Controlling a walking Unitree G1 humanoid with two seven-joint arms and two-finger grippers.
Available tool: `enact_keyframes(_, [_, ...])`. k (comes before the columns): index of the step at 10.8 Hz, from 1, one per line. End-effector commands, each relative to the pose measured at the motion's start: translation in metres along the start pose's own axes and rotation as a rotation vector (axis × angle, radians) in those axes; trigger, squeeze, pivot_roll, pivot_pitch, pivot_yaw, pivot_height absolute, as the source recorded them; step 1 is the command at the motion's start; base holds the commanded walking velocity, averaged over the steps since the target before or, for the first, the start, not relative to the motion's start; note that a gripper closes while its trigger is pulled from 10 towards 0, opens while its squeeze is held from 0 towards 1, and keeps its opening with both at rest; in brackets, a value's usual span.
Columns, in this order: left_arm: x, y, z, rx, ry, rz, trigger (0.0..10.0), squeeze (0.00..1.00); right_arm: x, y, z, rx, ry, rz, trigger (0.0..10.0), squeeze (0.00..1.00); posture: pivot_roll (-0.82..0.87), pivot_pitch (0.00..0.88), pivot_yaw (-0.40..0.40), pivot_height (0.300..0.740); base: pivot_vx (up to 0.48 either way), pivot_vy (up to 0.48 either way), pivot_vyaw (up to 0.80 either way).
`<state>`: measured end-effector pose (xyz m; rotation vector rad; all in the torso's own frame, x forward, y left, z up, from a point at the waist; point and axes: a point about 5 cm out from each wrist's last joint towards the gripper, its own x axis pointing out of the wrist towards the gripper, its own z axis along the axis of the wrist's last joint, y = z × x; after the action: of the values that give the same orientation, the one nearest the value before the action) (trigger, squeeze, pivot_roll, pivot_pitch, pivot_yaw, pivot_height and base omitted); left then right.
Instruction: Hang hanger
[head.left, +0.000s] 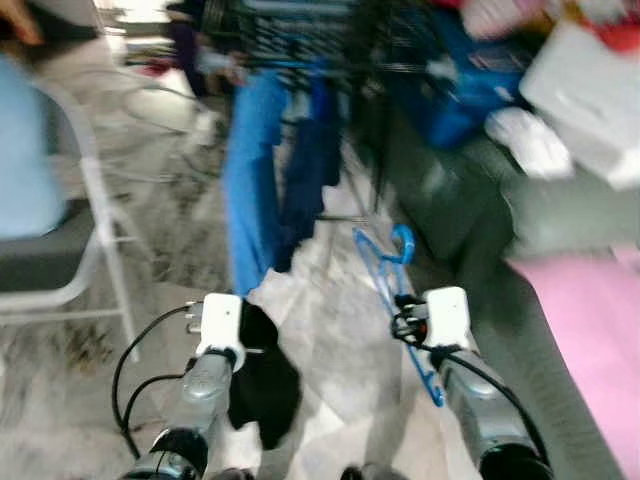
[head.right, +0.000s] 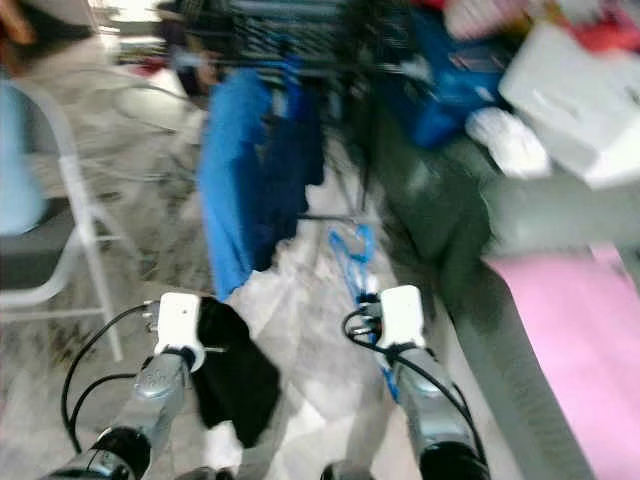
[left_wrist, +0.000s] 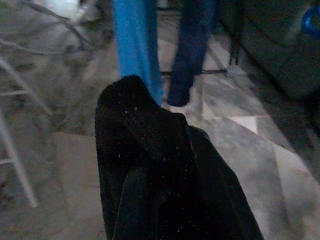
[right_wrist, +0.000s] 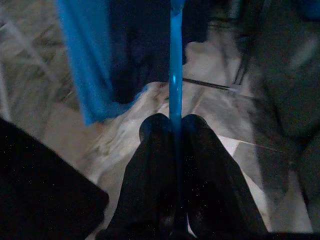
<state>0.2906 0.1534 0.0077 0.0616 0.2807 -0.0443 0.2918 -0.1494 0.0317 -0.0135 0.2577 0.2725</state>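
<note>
The right gripper (right_wrist: 174, 131) has its two black fingers (right_wrist: 150, 165) pressed together on the thin blue plastic hanger (head.left: 385, 270), which runs straight out between them in the right wrist view. In the head views the hanger stands up from the gripper, hook at the top, above the pale marble-patterned floor (head.left: 330, 330) and just short of the dark metal clothes rack (head.left: 300, 40). A bright blue cloth (head.left: 252, 180) and a dark navy garment (head.left: 312, 160) hang side by side from that rack, reaching down toward the floor.

The left gripper (head.left: 250, 345) carries a limp black garment (left_wrist: 155, 170) that drapes down beside the silver arm; the cloth covers its fingers, so they are closed around it as far as can be seen.

To the left stands a white-framed chair with a grey seat (head.left: 60, 255). To the right lie a dark grey sofa (head.left: 470, 210) and a pink sheet (head.left: 590, 340); the head views are blurred
</note>
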Motion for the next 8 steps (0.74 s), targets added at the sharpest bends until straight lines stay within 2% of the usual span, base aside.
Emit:
enact_keyframes(1, [-0.004,0.007,-0.005,-0.010,0.003,0.047,10.0,0.00,0.004,0.005,-0.002,-0.004,0.011,0.034,10.0,0.00,0.02,0.072,-0.099,0.740,0.000,0.000,0.00])
enact_keyframes(2, [-0.008,0.012,-0.010,-0.005,0.014,0.062,10.0,0.00,0.007,0.010,-0.007,-0.018,0.036,0.042,10.0,0.00,0.02,0.087,-0.101,0.740,0.000,0.000,0.00])
enact_keyframes(3, [-0.011,0.015,-0.014,-0.006,0.012,0.077,10.0,0.00,0.009,0.011,-0.002,0.008,0.015,0.032,10.0,0.00,0.02,0.094,-0.092,0.740,0.000,0.000,0.00])
enact_keyframes(4, [-0.012,0.015,-0.015,-0.008,0.015,0.083,10.0,0.00,0.009,0.010,-0.002,-0.015,0.004,0.043,10.0,0.00,0.01,0.104,-0.058,0.740,0.000,0.000,0.00])
enact_keyframes(6, [-0.008,0.014,-0.007,0.012,-0.007,0.060,10.0,0.00,0.010,0.000,0.008,0.014,-0.054,-0.024,10.0,0.00,0.01,0.113,-0.050,0.740,0.000,0.000,0.00])
enact_keyframes(7, [-0.006,0.017,-0.002,0.015,-0.022,0.067,10.0,0.00,0.011,0.000,0.013,0.017,-0.080,-0.047,10.0,0.00,0.00,0.123,-0.046,0.740,0.000,0.000,0.00])
enact_keyframes(8, [-0.006,0.016,-0.002,0.005,-0.028,0.066,10.0,0.00,0.009,0.003,0.013,0.007,-0.093,-0.042,10.0,0.00,-0.01,0.124,-0.044,0.740,-0.322,0.000,0.00])
